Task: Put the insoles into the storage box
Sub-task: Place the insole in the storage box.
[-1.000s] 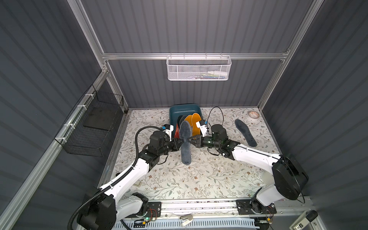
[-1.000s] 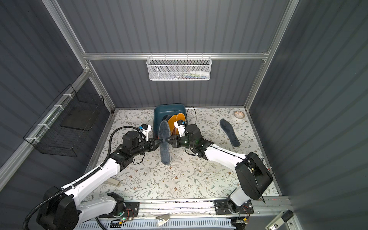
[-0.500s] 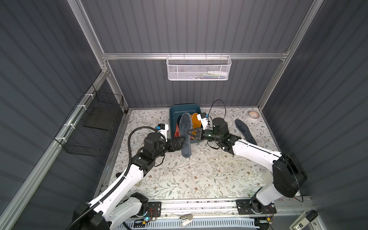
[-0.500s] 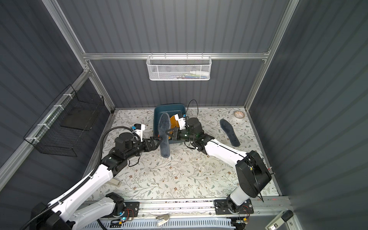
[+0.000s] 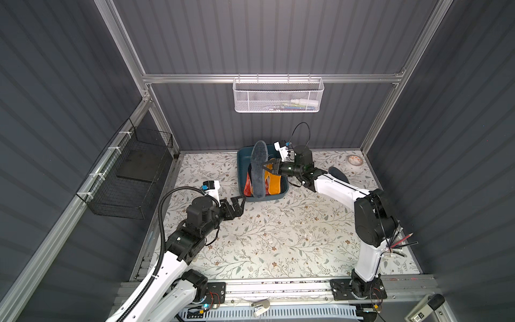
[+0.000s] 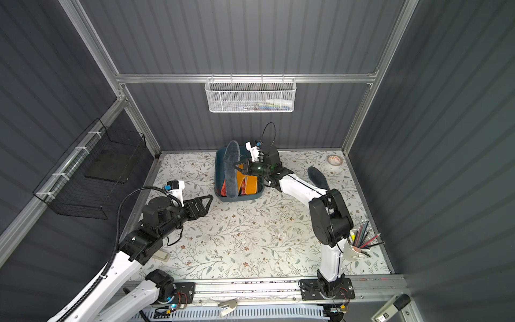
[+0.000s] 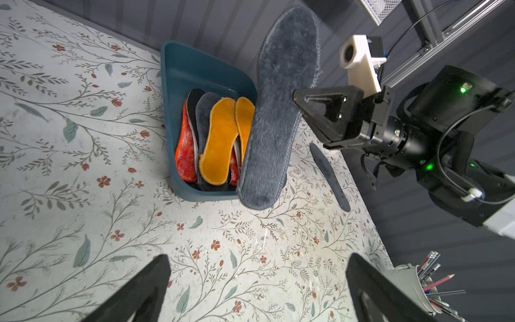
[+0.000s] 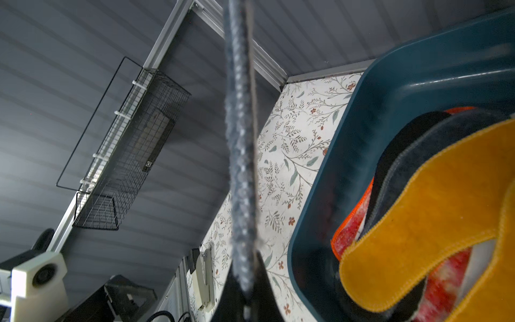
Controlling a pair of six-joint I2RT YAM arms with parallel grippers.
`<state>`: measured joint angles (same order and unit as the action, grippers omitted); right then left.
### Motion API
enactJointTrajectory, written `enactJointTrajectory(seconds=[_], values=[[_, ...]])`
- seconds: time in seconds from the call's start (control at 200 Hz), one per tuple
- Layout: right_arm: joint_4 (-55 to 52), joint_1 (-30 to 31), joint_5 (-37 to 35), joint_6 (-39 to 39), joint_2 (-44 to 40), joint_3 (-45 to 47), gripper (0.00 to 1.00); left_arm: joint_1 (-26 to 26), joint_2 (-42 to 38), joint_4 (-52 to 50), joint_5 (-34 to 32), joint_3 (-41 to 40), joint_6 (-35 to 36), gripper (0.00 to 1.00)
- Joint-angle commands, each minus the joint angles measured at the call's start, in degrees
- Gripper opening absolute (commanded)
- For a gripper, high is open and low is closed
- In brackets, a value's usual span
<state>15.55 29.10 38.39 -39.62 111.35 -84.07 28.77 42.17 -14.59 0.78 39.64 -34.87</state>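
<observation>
Left wrist view: our right gripper (image 7: 297,98) pinches the fuzzy grey insole (image 7: 278,111) by its edge, hanging it on edge above the storage box (image 7: 178,64), probably so it can slot beside the orange and red insoles (image 7: 220,139) lying inside. Our left gripper (image 5: 240,205) stands wide and empty near the box, seemingly leaving room. We find no readable writing or brand.
</observation>
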Motion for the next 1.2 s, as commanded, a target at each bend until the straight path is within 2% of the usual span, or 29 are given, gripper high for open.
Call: enactJointTrajectory(seconds=[0.0, 0.465, 0.876, 1.191], values=[[-3.1, -0.6, 2.5, 2.3, 3.5, -4.0, 0.00, 0.0, -0.6, -2.3, -1.2, -0.4, 1.4, 1.00], [-10.0, -2.1, 3.8, 5.4, 16.6, -15.9, 0.00, 0.0, 1.0, -2.0, -0.8, -0.3, 1.7, 1.00], [-14.8, -3.9, 3.1, 7.9, 22.5, -21.3, 0.00, 0.0, 2.0, -1.9, -0.9, 0.1, 2.1, 1.00], [-23.3, -3.8, 1.8, 12.5, 27.5, -30.5, 0.00, 0.0, 1.9, -2.4, -1.0, 0.5, 2.1, 1.00]])
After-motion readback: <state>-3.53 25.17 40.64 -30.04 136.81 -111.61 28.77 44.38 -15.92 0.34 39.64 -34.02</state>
